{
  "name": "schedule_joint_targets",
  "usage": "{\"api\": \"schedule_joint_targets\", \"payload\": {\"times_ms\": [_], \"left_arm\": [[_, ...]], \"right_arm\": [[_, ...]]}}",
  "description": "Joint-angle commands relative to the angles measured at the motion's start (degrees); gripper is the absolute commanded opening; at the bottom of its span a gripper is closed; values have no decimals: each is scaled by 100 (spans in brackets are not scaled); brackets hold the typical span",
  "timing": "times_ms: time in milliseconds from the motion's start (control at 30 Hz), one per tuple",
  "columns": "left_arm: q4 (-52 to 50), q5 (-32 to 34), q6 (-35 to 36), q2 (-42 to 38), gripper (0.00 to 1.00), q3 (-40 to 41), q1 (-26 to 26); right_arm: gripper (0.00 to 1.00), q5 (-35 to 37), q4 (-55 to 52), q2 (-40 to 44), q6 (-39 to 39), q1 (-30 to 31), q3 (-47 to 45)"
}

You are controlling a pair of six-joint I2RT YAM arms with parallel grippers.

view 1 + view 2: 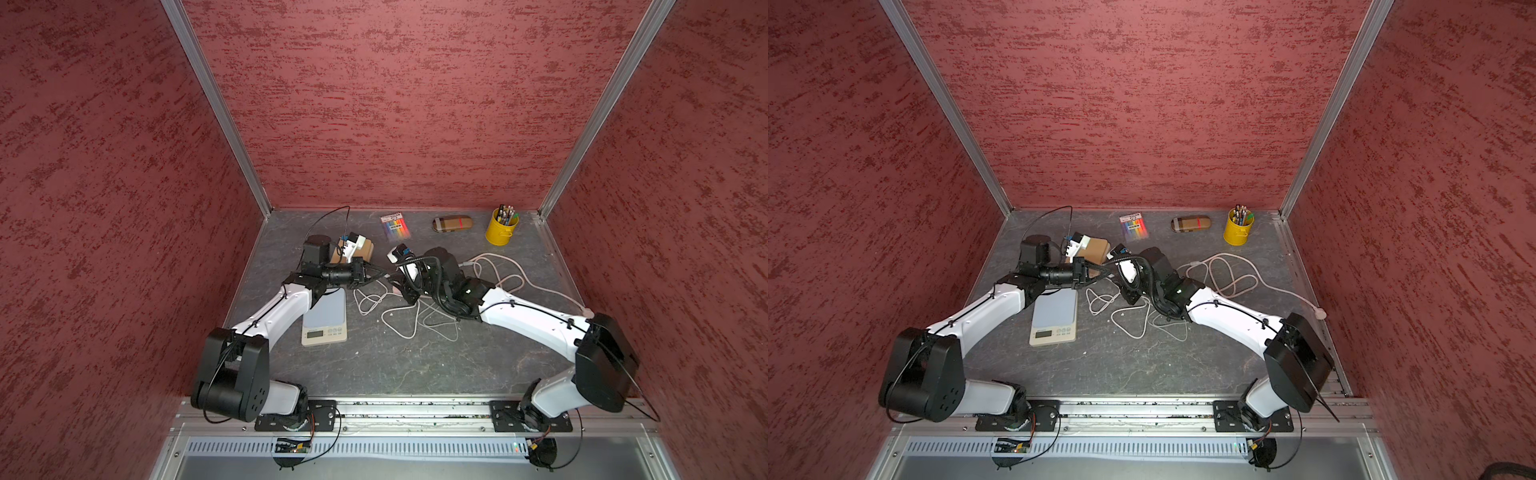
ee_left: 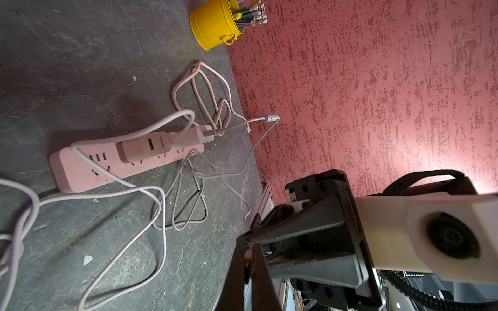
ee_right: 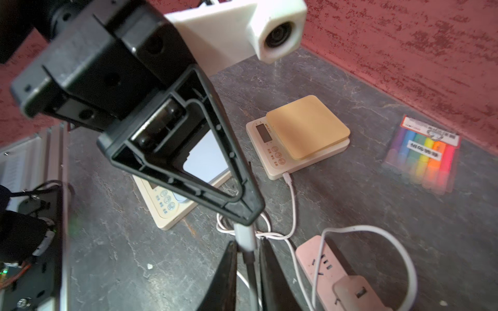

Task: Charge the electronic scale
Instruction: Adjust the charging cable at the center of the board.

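Two electronic scales stand on the dark table. The one with a blue-grey platform (image 1: 326,309) (image 1: 1054,309) lies beside my left forearm. The one with a tan platform (image 3: 307,126) stands farther back, with a white cable (image 3: 287,177) plugged into its side. My left gripper (image 2: 249,246) (image 1: 384,276) is shut on a grey charging plug (image 3: 244,235) above the middle of the table. My right gripper (image 3: 248,245) meets it tip to tip, its two fingers closing on the same plug from either side. The plug's cable runs back between the right fingers.
A pink power strip (image 2: 107,161) (image 3: 323,264) with chargers plugged in lies under my right arm. Loose white cables (image 1: 403,320) loop around it. At the back stand a yellow pencil tin (image 1: 500,228), a glasses case (image 1: 453,223) and a highlighter pack (image 1: 395,226). Red walls enclose three sides.
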State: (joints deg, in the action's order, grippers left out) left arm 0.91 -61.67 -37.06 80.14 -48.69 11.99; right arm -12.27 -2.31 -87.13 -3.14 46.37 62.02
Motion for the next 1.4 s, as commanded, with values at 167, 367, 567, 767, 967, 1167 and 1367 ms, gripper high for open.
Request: {"api": "schedule_joint_targets", "payload": {"times_ms": [167, 367, 567, 767, 967, 1167, 1367], "left_arm": [[-153, -183, 144, -214, 0, -150, -39], [-408, -214, 264, -244, 0, -194, -99], [-467, -214, 268, -229, 0, -194, -125], [-540, -214, 321, -261, 0, -229, -150], [-1042, -73, 634, -383, 33, -311, -517], [-3062, 1433, 1918, -608, 56, -757, -1437], [-3543, 2444, 1936, -336, 62, -416, -2758]], "right_arm": [[0, 13, -112, -102, -190, 80, 301], [17, 17, -165, -165, -252, 154, 346], [1, 85, -258, -188, -390, 206, 389], [0, 120, -410, -291, -529, 241, 528], [0, -20, -466, -390, -517, 259, 570], [0, -136, -724, -883, -534, 340, 780], [0, -38, -1323, -1896, -883, 739, 1421]]}}
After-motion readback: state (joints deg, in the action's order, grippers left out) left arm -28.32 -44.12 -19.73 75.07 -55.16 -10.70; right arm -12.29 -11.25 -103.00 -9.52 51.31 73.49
